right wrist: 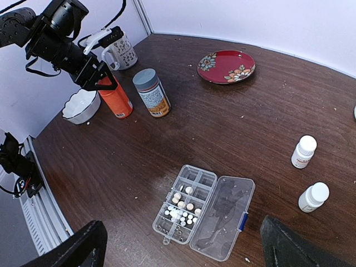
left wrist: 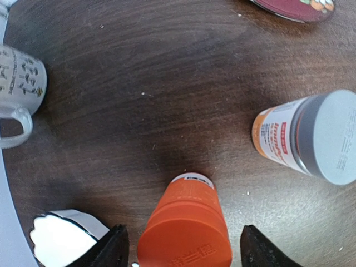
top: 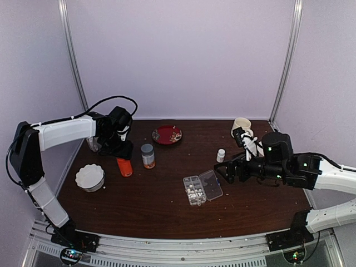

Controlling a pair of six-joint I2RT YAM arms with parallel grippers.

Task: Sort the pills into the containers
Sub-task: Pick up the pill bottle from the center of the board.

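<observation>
The box (right wrist: 222, 214) of pills (right wrist: 181, 211) lay just in front of the right gripper (top: 223, 172), which was wide open and empty.

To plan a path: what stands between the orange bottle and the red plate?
A grey-capped bottle stands there, upright; the right wrist view shows it.

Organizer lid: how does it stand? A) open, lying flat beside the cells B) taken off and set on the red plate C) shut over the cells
A: the lid lies flat on the table next to the cells, whose pills are uncovered.
</observation>
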